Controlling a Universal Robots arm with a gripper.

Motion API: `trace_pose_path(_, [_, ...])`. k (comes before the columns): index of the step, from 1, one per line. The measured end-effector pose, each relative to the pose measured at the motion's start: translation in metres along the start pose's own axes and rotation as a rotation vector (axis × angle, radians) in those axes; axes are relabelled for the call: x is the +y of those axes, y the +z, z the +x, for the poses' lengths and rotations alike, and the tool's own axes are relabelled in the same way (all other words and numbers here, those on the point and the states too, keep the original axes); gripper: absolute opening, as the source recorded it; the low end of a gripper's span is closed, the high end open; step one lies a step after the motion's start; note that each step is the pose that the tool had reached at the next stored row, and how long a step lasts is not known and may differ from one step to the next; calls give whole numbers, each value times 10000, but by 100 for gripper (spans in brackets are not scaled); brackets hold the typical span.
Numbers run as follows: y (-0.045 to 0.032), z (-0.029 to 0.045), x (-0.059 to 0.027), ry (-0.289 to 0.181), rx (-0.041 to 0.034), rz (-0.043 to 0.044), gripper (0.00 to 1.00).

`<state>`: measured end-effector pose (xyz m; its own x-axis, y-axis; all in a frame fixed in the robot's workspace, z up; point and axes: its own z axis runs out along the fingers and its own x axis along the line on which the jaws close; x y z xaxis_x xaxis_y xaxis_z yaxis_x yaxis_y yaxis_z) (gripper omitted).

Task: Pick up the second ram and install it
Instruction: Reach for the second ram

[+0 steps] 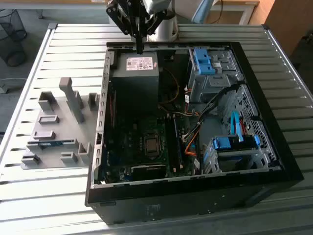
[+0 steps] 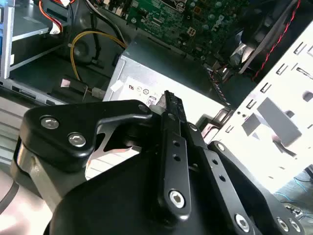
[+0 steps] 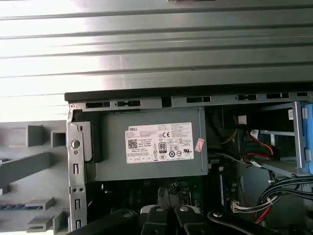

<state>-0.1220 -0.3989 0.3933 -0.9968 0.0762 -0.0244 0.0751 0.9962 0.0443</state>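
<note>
As seen in the exterior view: gripper [image 1: 140, 48] over grey power-supply box [image 1: 134, 78] in open black case [image 1: 195, 200].
Grey plastic fixture [image 1: 58, 110]: second ram [image 1: 51, 143], thin blue-green board stick, inside, well apart from gripper.
Second wrist view: fingers [image 2: 172, 137] closed together, empty.
First wrist view: second ram [image 3: 10, 206] outside black case.

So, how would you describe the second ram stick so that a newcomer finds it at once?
Start at the open computer case; on the exterior view's left of it sits a grey fixture. The second ram lies in that fixture: the one thin blue-green strip among grey blocks.
</note>
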Motion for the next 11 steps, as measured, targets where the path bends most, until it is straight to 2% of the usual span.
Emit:
trace_pose_path(6, [-1, 4, 0, 1, 1, 1, 10])
trace_pose_path(11, [0, 41, -3, 0, 0, 0, 10])
